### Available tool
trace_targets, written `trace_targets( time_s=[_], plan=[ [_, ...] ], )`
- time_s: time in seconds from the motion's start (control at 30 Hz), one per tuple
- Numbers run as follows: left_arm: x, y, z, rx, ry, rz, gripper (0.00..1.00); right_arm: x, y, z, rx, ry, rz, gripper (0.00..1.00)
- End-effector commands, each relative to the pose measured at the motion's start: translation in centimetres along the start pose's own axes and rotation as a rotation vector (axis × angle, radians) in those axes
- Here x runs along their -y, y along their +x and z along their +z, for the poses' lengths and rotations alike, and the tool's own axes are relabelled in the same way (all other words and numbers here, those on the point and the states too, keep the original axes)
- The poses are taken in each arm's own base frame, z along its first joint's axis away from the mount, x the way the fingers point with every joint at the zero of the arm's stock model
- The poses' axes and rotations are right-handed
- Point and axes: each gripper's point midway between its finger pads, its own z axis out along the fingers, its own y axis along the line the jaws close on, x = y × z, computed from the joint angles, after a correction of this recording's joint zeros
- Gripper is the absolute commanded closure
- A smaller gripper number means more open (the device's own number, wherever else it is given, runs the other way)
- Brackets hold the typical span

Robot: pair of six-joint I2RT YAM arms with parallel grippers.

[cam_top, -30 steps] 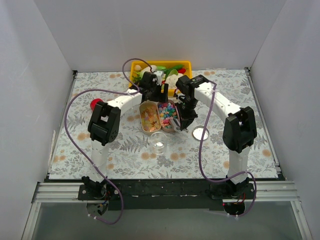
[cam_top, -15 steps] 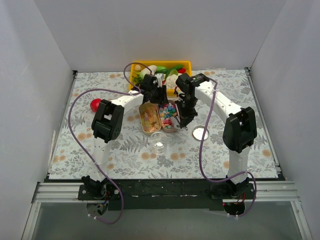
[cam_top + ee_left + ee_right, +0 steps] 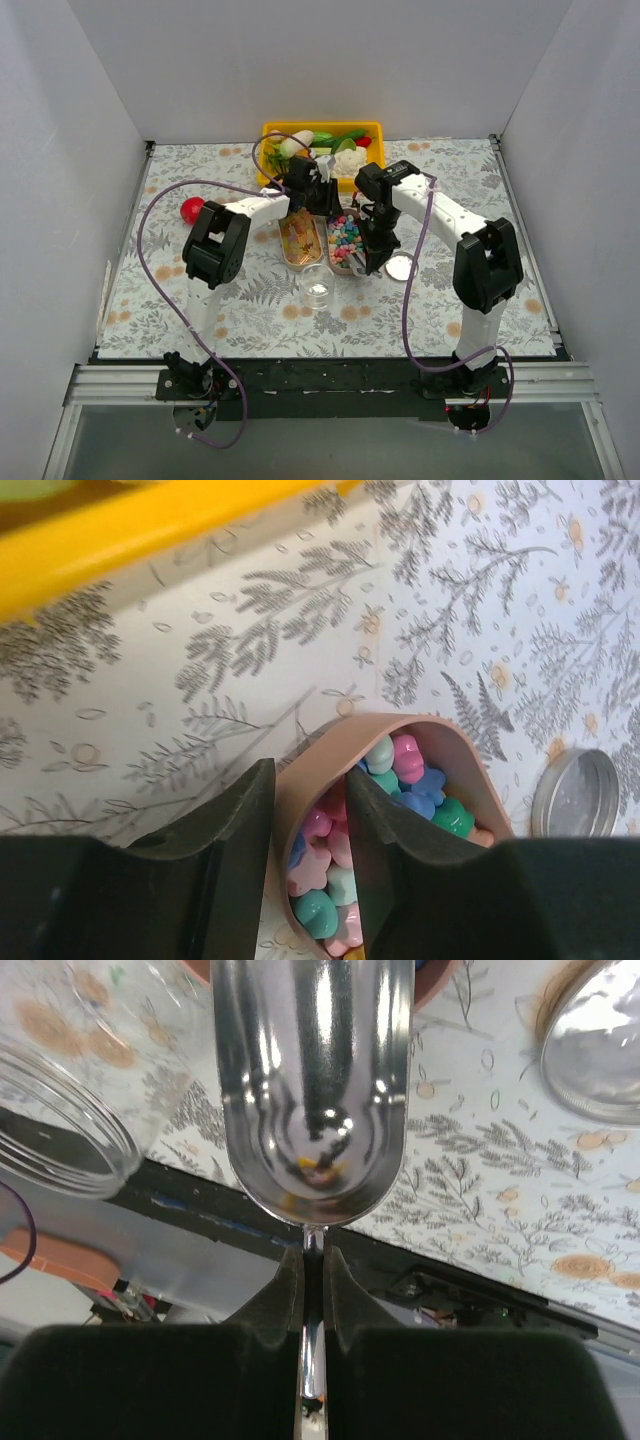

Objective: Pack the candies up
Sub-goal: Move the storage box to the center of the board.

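Observation:
Pastel candies [image 3: 400, 775] fill a brown oval dish [image 3: 343, 238]. A second dish [image 3: 299, 241] to its left holds orange-tan candies. My left gripper [image 3: 308, 780] is part open around the far end wall of the pastel dish [image 3: 305, 780], one finger outside and one inside among the sweets; from above the left gripper [image 3: 322, 200] sits at the dish's far end. My right gripper [image 3: 313, 1260] is shut on the handle of a metal scoop [image 3: 315, 1090], whose shiny bowl holds no candy. The right gripper [image 3: 375, 248] hangs by the dish's near right side.
A clear jar [image 3: 318, 286] stands open just in front of the dishes, also in the right wrist view as the jar [image 3: 55, 1100]. Its metal lid [image 3: 402, 266] lies to the right. A yellow bin [image 3: 322, 132] of toy vegetables is at the back, a red ball [image 3: 192, 209] at left.
My left jaws have partly closed from wide apart around the pastel dish's wall. The right arm has carried the scoop toward the near end of that dish, which shifted slightly.

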Motion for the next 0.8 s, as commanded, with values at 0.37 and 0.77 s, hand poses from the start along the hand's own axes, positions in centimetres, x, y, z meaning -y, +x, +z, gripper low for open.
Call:
trace_targets(
  time_s=[0.37, 0.77],
  plan=[
    [7.0, 1.9, -3.7, 0.012, 0.155, 0.108, 0.67, -0.5, 5.5, -0.9, -0.064, -0.082, 0.002, 0.99],
    [6.3, 2.1, -3.1, 0.019, 0.11, 0.133, 0.67, -0.2, 4.5, 0.7, -0.119, -0.059, 0.025, 0.99]
  ],
)
